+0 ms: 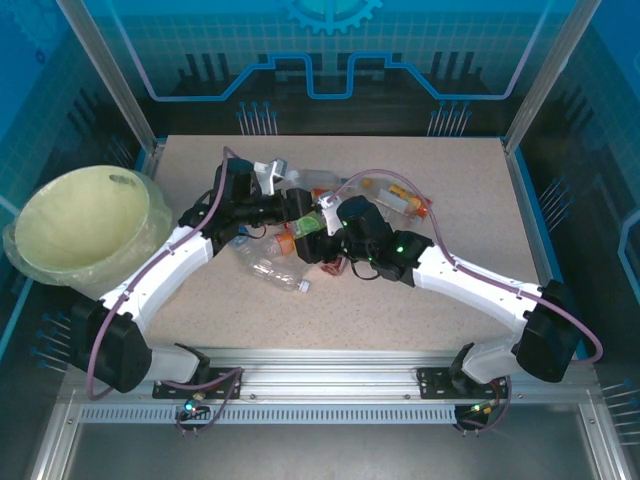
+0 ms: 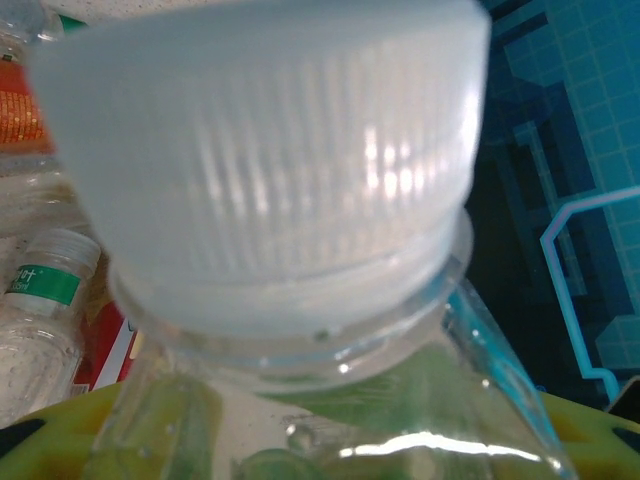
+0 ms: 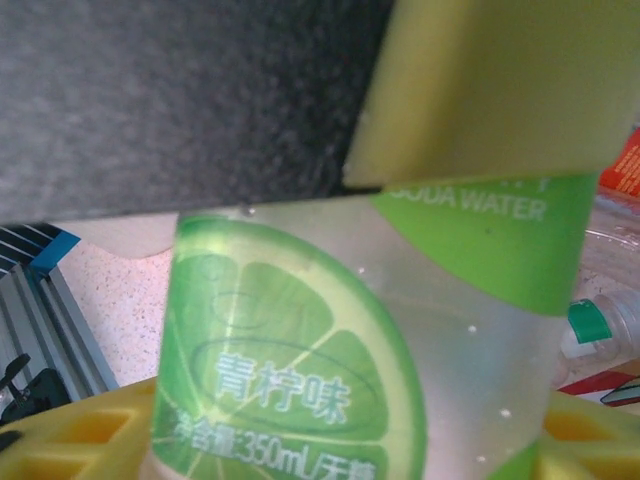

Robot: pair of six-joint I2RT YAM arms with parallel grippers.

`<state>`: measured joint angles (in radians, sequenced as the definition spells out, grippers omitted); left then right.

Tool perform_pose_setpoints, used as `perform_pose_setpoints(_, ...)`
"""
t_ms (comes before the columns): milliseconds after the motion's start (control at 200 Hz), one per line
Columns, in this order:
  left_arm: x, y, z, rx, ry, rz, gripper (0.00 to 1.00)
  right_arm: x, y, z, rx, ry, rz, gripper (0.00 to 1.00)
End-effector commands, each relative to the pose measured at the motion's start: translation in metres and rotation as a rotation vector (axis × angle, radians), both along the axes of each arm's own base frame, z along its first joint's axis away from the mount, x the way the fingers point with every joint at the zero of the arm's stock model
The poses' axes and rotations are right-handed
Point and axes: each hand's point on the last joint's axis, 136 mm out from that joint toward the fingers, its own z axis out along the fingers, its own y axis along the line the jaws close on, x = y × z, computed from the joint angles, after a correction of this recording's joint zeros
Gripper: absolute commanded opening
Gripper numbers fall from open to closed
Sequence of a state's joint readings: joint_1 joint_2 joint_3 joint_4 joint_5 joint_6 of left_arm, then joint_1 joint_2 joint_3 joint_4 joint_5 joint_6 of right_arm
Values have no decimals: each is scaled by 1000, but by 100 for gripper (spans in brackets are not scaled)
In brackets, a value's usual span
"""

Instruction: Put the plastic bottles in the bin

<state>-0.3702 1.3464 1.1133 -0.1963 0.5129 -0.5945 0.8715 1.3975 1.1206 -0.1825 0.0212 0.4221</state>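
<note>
The lime bottle (image 3: 300, 380) is smooth clear plastic with a glossy green label showing a lime slice. Its white cap (image 2: 270, 150) is finely ribbed above a clear neck ring. The left gripper (image 2: 370, 445) holds it just under the neck, its 2 yellow-green pads pressed to the shoulders. In the right wrist view, one of its fingers (image 3: 490, 90) lies as a flat matte block across the label. The right gripper (image 3: 350, 445) has 2 yellow pads flanking the same bottle lower down, but I cannot tell whether they press it or merely stand beside it. Both arms meet over the pile of plastic bottles (image 1: 390, 195) mid-table, and a crumpled clear bottle (image 1: 275, 272) lies just on the near side. The speckled beige table (image 1: 470, 230) lies open toward its right and far edges. The bin (image 1: 60, 215), round, pale yellow-green and bag-lined, stands at the table's left edge, well apart from both grippers
</note>
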Motion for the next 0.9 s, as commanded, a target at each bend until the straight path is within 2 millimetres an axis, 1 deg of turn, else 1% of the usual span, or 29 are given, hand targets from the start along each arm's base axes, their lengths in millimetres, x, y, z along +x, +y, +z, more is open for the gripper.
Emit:
perform_pose_setpoints(0,-8,2,20,15,-94,-5,44,-11,12,20,14,-49,95,77)
perform_pose_setpoints(85,-11,17,33,73,-174,51,44,-16,9,29,21,-76,116,85)
perform_pose_setpoints(180,-11,44,43,195,-229,150,44,-22,2,41,26,-131,138,91)
perform_pose_setpoints(280,-16,68,59,292,-288,233,45,-22,-9,50,16,-188,119,100)
perform_pose_setpoints(365,-18,93,73,391,-332,321,45,-20,-20,55,8,-237,76,100)
perform_pose_setpoints(435,-21,115,89,467,-378,400,45,-18,-28,57,4,-276,48,100)
perform_pose_setpoints(615,-26,166,132,596,-463,592,45,-13,-44,48,-35,-309,-12,100)
perform_pose_setpoints(715,-28,205,158,665,-486,760,44,-12,-47,46,-43,-314,-31,100)
perform_pose_setpoints(895,-43,270,201,828,-546,1064,42,-11,-53,48,-53,-334,-47,100)
